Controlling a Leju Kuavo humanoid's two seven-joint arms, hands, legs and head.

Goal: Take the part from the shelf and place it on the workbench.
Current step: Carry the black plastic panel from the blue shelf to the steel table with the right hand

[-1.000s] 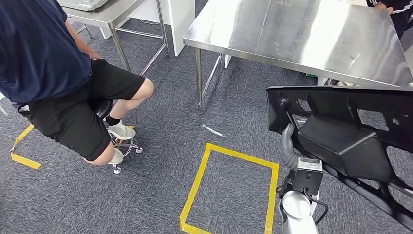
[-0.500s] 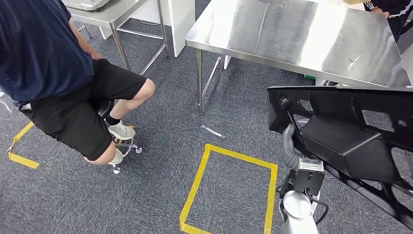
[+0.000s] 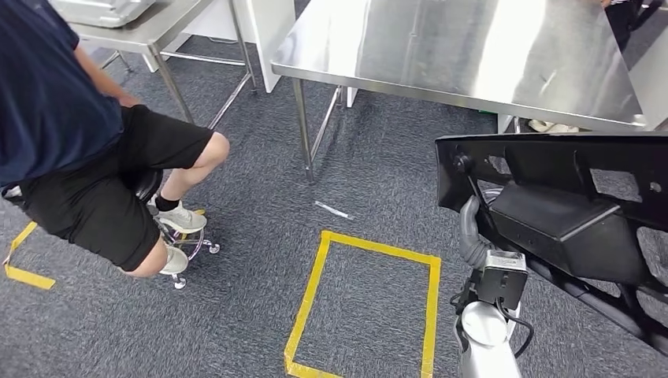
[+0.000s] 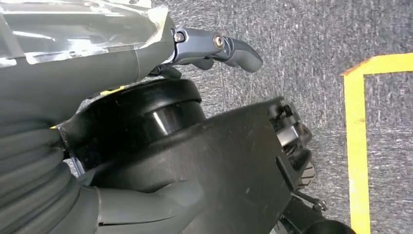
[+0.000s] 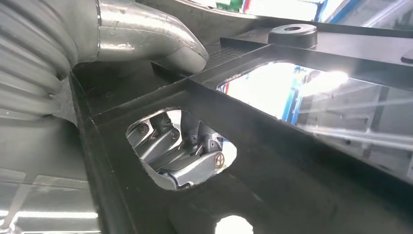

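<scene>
The part (image 3: 567,213), a big black plastic panel with cut-outs and a boxy bulge, is held up in the air at the right of the scene, above the carpet (image 3: 260,315) and just near of the workbench (image 3: 465,47); it does not rest on the steel top. The right hand (image 3: 470,236) grips the part's left end, its grey thumb rising up against the panel's near face. In the left wrist view the left hand (image 4: 146,161) has its thumb in front of another black thing and a dark finger (image 4: 229,46) sticking out past the edge, over the carpet. The right hand (image 5: 146,44) presses its thumb on the part's ribbed surface, and its fingers (image 5: 187,161) show through a cut-out, curled round the other side, so this hand grasps the part.

On the floor, a rectangle of yellow tape (image 3: 315,299) lies near of the workbench's left leg. At the left a person (image 3: 71,142) in a dark shirt and black shorts sits on a wheeled stool (image 3: 185,236). A 2nd steel table (image 3: 150,27) stands at the far left.
</scene>
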